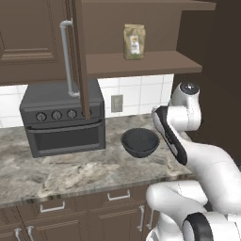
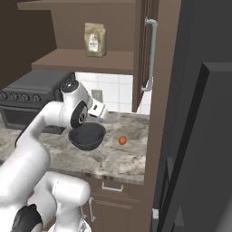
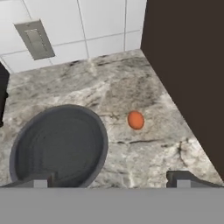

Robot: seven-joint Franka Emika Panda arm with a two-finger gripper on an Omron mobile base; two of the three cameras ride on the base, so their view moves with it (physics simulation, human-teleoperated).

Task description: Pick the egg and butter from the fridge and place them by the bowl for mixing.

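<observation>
The egg (image 3: pixel 135 120), a small orange-brown ball, lies on the marble counter just right of the bowl (image 3: pixel 59 146) and apart from it. It shows between the bowl (image 2: pixel 87 137) and the brown side wall as the egg (image 2: pixel 122 140). My gripper (image 3: pixel 111 181) hangs above the counter, open with nothing between its fingers, one fingertip (image 3: pixel 40 181) over the bowl's rim. The hand (image 2: pixel 94 108) sits above the bowl. The dark bowl (image 1: pixel 140 141) is partly behind my arm. The dark grey fridge (image 2: pixel 204 136) stands at the right. The butter is out of view.
A dark grey oven (image 1: pixel 63 120) stands on the counter at the left. An open brown cabinet door (image 1: pixel 79 52) with a metal handle hangs above it. A bag (image 1: pixel 134 41) sits on the shelf. A brown side wall (image 3: pixel 188 65) bounds the counter on the right.
</observation>
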